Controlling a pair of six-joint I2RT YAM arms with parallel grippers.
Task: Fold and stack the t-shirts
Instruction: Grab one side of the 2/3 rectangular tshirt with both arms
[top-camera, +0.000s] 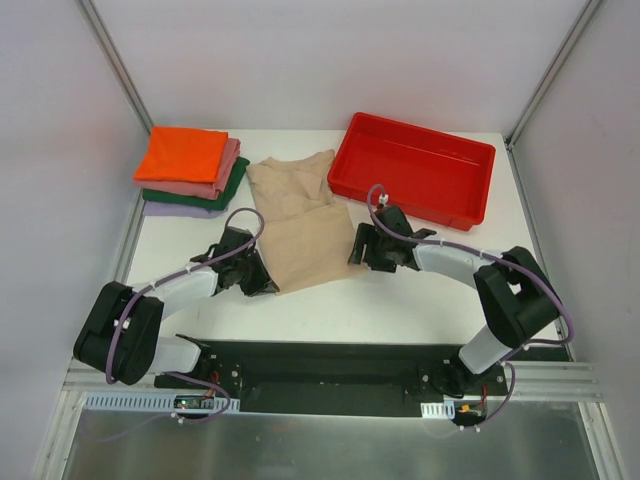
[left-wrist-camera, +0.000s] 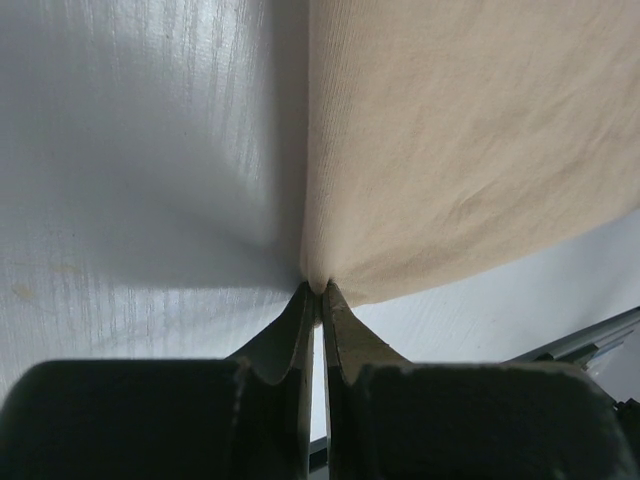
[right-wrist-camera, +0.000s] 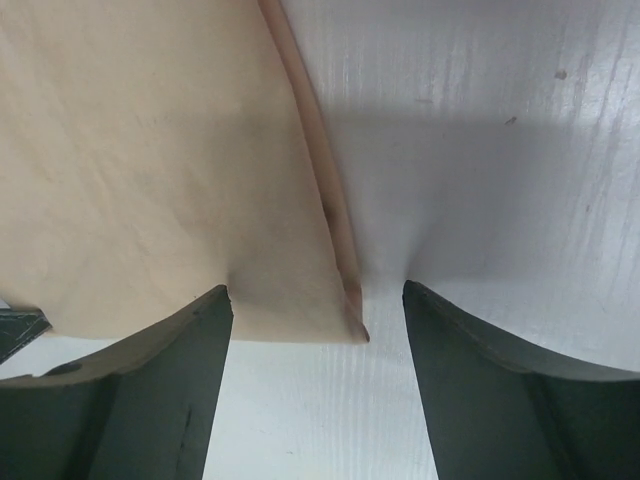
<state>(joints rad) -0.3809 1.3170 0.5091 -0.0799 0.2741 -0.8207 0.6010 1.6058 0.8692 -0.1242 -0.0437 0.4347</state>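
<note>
I count five shirts, one tray and two grippers. One beige t-shirt (top-camera: 298, 222) lies loose and wrinkled on the middle of the white table (top-camera: 400, 300), partly doubled over itself, its far end between the folded pile and the tray. The other four are folded in one stack at the far left corner: one orange shirt (top-camera: 182, 153) on top, one pink shirt (top-camera: 222, 172) under it, one dark green shirt (top-camera: 232, 186) below that, and one lavender shirt (top-camera: 178, 209) at the bottom, with each lower edge showing past the one above. One red plastic tray (top-camera: 412, 168) sits at the far right, just beside the beige cloth and touching it. My left gripper (left-wrist-camera: 318, 292) is at the near left corner of the beige t-shirt, its two fingers pressed together with that corner of cloth pinched at their tips. My right gripper (right-wrist-camera: 318, 300) is at the near right corner with its fingers spread wide. One finger is over the cloth, the other is over bare table, and the hemmed corner lies between them. I cannot tell whether either finger touches the fabric.
</note>
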